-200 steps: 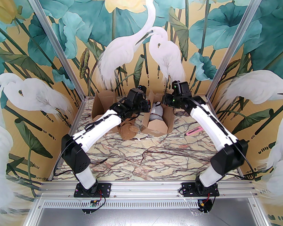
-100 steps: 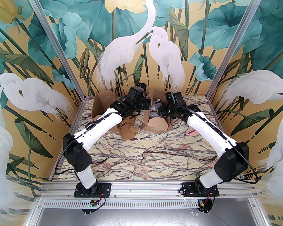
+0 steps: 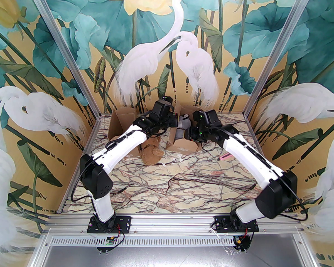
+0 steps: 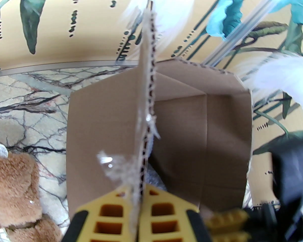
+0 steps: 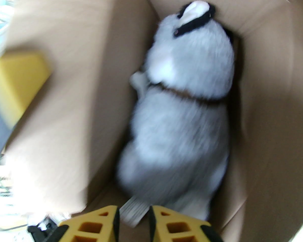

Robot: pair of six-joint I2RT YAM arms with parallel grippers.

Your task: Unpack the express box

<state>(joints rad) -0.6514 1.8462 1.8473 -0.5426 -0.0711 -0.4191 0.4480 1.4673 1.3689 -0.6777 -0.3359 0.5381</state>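
While the bear [image 3: 151, 152] lies loose on the tabletop [image 3: 183, 185] at left, the box [image 3: 183, 146] sits far centre with the grey plush [image 5: 186, 110] inside. Left jaws are clamped shut on the upright flap [image 4: 146, 84]. It's a thin corrugated edge that could tear or slip out, and then the box shifts. Right jaws are down in the box, a narrow gap straddling the plush's white tag [image 5: 133, 209]; too blurred to tell if it's pinched. Risk: a tag-only hold slips or rips and the plush drops back, or the plush wedges against the walls and drags the box up. Cutter [image 3: 225, 157] lies well apart, far right.
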